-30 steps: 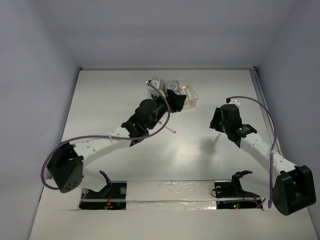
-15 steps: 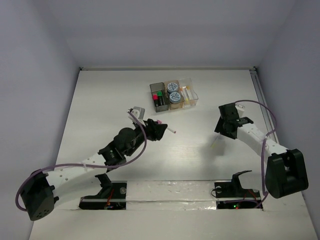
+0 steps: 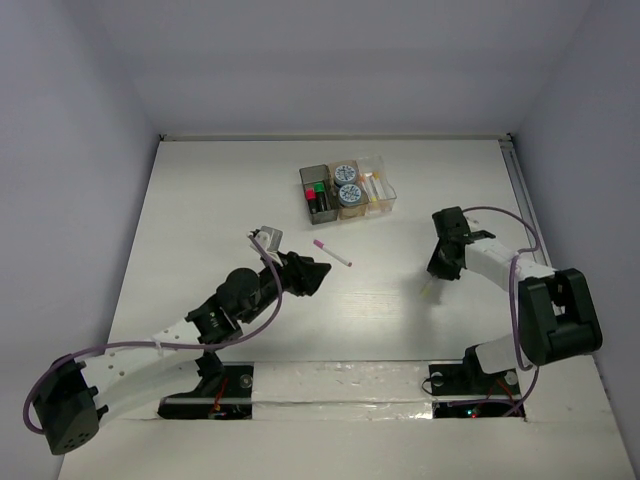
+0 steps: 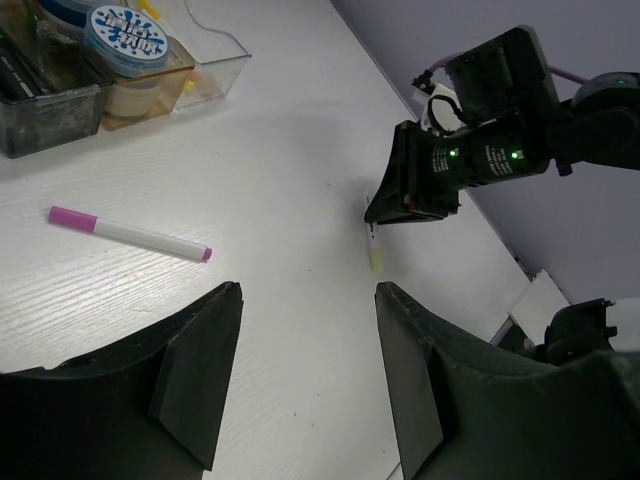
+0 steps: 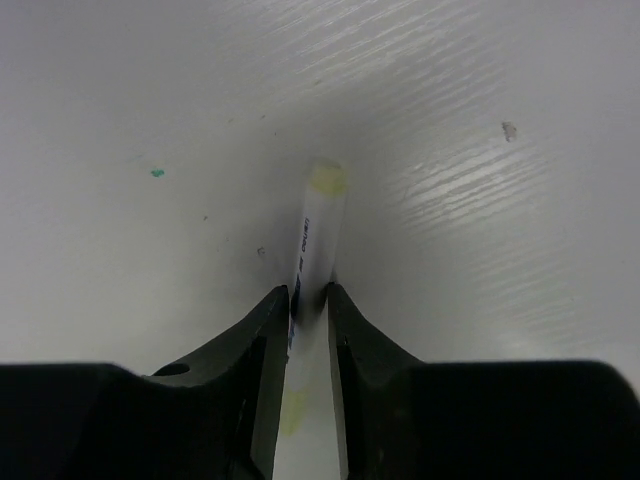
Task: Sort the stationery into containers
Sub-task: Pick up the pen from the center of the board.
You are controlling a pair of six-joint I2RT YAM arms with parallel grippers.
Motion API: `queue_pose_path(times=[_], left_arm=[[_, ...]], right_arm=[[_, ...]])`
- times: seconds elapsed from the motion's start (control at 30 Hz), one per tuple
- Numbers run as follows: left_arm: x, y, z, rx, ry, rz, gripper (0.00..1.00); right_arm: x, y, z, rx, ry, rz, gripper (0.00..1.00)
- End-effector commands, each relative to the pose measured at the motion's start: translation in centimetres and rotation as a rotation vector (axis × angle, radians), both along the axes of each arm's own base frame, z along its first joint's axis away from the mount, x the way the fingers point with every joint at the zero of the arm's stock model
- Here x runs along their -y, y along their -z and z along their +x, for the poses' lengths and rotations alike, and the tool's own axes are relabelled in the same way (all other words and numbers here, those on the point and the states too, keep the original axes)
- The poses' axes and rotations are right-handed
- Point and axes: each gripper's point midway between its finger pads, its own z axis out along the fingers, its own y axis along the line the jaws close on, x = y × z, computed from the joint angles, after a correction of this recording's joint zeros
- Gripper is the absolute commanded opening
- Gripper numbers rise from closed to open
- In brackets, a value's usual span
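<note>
Our white table (image 3: 200, 220) holds three joined plastic bins (image 3: 305, 180). Right of them, our right arm bends low, right gripper (image 5: 308, 300) pinching a thin white yellow-capped pen (image 5: 318, 215). In front of them, our left arm stretches out, left gripper (image 4: 310, 290) open and empty.

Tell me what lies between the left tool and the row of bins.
One magenta-capped pen, flat on the table, apart from both the left tool and the bins; the top view shows it.

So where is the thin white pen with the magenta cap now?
In the top view the magenta-capped white pen lies mid-table, between the left end effector and the row of three small plastic bins.
</note>
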Motion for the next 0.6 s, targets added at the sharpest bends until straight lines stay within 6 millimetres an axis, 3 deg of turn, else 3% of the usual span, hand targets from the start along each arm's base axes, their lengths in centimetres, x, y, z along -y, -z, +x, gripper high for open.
queue_pose_path(times=[0.0, 0.07, 0.2, 0.37, 0.43, 0.57], left_arm=[[0.3, -1.7, -0.5, 0.032, 0.025, -0.069, 0.52], [0.2, -1.8, -0.5, 0.035, 0.02, -0.069, 0.53], [0.1, -1.7, -0.4, 0.034, 0.014, -0.065, 0.53], [0.2, -1.5, -0.3, 0.028, 0.014, -0.058, 0.53], [0.1, -1.4, -0.2, 0.027, 0.01, -0.055, 0.53], [0.2, -1.0, -0.1, 0.019, 0.005, -0.053, 0.53]], right_arm=[[-1.1, 0.7, 1.2, 0.011, 0.006, 0.056, 0.27], [-1.4, 1.5, 1.1, -0.008, 0.003, 0.065, 0.08], [-1.5, 1.2, 1.6, -0.001, -0.008, 0.064, 0.0], [-1.2, -0.7, 2.6, 0.051, -0.03, 0.041, 0.0], [-1.7, -2.2, 3.3, 0.104, -0.059, 0.064, 0.0], [-2.9, -7.8, 5.2, 0.259, -0.143, 0.095, 0.0]])
